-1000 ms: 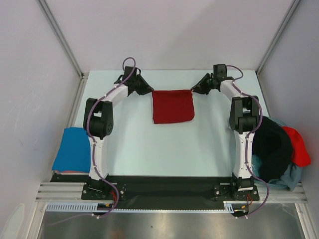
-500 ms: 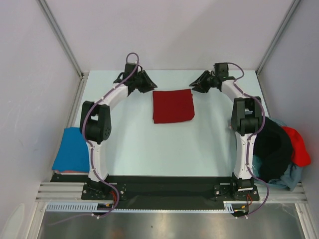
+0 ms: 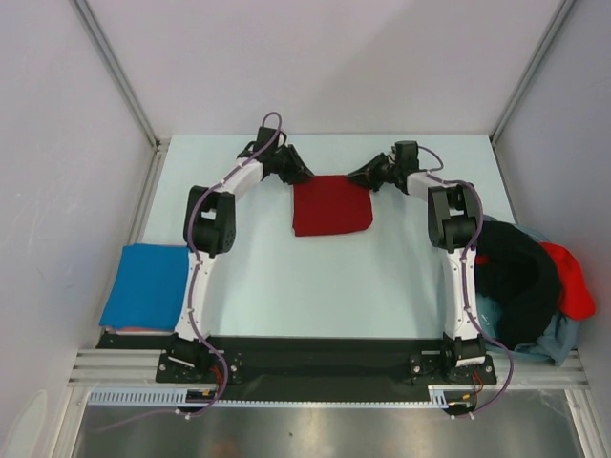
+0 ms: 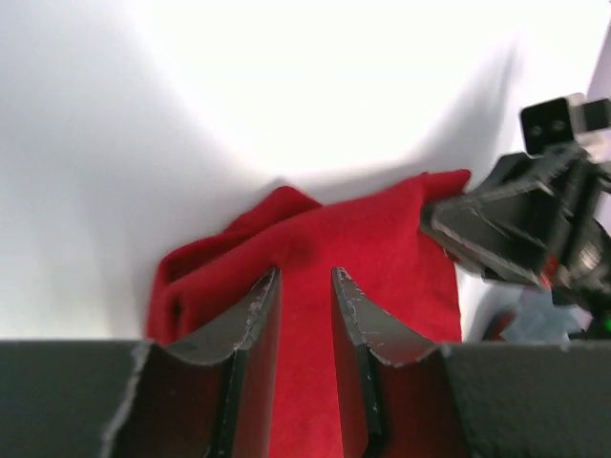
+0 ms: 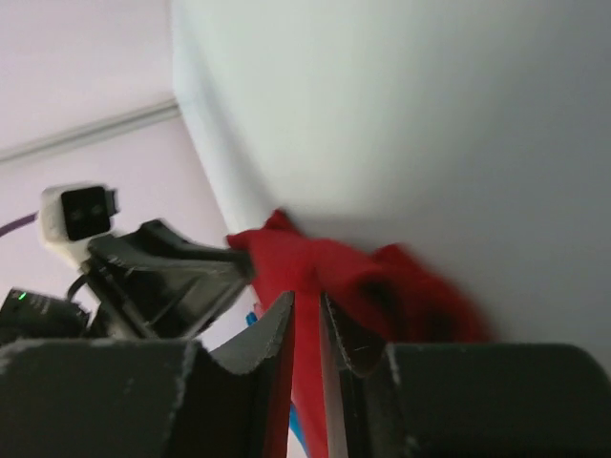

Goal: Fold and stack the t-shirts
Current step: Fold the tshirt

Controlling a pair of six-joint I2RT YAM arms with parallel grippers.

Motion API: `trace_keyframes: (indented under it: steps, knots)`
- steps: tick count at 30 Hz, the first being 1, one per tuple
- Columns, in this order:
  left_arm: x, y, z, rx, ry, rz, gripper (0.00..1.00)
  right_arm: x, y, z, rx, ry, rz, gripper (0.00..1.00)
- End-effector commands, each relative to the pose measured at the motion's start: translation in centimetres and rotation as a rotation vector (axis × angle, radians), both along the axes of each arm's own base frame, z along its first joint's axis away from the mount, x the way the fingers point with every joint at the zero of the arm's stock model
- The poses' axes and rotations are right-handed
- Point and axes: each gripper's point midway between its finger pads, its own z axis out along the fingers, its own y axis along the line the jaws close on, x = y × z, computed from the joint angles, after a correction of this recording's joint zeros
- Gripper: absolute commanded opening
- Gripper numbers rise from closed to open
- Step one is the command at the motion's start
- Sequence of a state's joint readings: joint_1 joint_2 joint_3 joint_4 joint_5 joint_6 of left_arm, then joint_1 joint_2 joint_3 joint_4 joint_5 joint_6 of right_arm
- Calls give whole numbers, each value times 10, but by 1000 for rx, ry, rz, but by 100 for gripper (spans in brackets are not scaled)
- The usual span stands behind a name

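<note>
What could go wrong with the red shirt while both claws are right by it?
The left gripper and right gripper sit close together at the far edge of the red shirt, so they could bump. The shirt's folded layers look loose at one side, so a pinch might catch only the top layer and open the fold. The right arm stands beside the pile of shirts and might snag it.

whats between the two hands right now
The far edge of the dark red t-shirt spans the gap between the left hand and right hand, clearest in the top view.
</note>
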State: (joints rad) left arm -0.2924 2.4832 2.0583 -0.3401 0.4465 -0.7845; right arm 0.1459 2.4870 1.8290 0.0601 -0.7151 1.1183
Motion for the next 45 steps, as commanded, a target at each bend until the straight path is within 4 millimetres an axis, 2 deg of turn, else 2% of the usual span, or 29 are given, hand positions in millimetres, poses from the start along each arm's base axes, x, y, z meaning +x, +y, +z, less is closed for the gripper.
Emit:
trace_keyframes:
  steps: [1, 2, 3, 4, 5, 6, 7, 8, 10, 11, 14, 15, 16, 18, 19, 22, 23, 24, 25, 28, 31, 33, 34, 36, 37, 38, 41, 44, 45]
  knots:
    - [4, 7, 48, 45, -72, -54, 33, 14, -20, 5, -1, -25, -18, 21]
    - [2, 10, 51, 61, -81, -52, 33, 17, -27, 10, -8, -37, -21, 21]
    - [-1, 11, 78, 67, -140, -64, 34, 13, -31, 8, -21, -11, -17, 21]
    - [-5, 10, 86, 71, -152, -75, 34, 13, -34, 13, -33, -30, -10, 21]
    - [-12, 10, 89, 81, -155, -87, 34, 12, -36, 32, -40, -71, 1, 21]
    - [-17, 11, 109, 78, -185, -88, 35, 7, -38, 36, -60, -56, 7, 22]
    - [-23, 7, 115, 79, -191, -97, 35, 4, -41, 44, -92, -89, 23, 22]
    - [-31, 5, 110, 82, -175, -108, 35, 2, -41, 66, -105, -129, 29, 22]
    - [-45, -6, 119, 65, -174, -129, 35, -10, -43, 80, -137, -126, 43, 25]
    - [-53, -12, 114, 46, -146, -141, 35, -18, -44, 99, -155, -161, 60, 26]
    - [-68, -37, 108, 5, -118, -180, 35, -49, -36, 99, -131, -132, 104, 28]
    - [-73, -45, 106, -24, -102, -200, 35, -58, -31, 115, -110, -186, 121, 28]
    - [-75, -55, 107, -57, -109, -214, 35, -81, -26, 93, -96, -128, 148, 28]
    - [-80, -72, 97, -116, -80, -235, 35, -108, -18, 92, -66, -144, 202, 28]
    - [-82, -76, 89, -120, -65, -239, 35, -133, -17, 63, -63, -70, 217, 27]
    - [-83, -87, 59, -110, -17, -249, 35, -154, -18, 41, -43, -58, 234, 23]
    - [-83, -89, 38, -99, 15, -250, 35, -163, -20, 26, -62, -49, 260, 23]
    - [-84, -88, 29, -93, 30, -246, 35, -163, -21, 18, -66, -23, 256, 22]
    - [-82, -86, 19, -79, 42, -236, 35, -169, -23, -6, -88, 18, 284, 22]
    - [-81, -78, -3, -36, 69, -226, 34, -170, -33, -25, -119, 71, 301, 18]
    - [-82, -70, 15, 3, 27, -247, 34, -171, -47, -12, -147, 53, 294, 17]
    - [-87, -66, 30, 20, -4, -261, 34, -178, -49, 13, -158, 22, 304, 17]
    - [-93, -62, 48, 23, -33, -266, 34, -180, -48, 21, -168, -3, 315, 17]
    - [-99, -58, 67, 23, -60, -263, 35, -181, -40, 45, -177, -52, 333, 18]
    - [-103, -55, 87, 14, -91, -261, 35, -178, -36, 51, -176, -71, 336, 18]
    - [-110, -52, 85, 16, -77, -258, 35, -174, -31, 56, -166, -85, 334, 19]
    - [-126, -48, 88, 9, -75, -268, 35, -158, -16, 56, -105, -82, 322, 19]
    - [-144, -42, 69, 2, -41, -292, 35, -145, -13, 33, -79, -70, 303, 20]
    - [-149, -40, 64, -22, -25, -303, 36, -143, -15, 14, -80, -37, 295, 19]
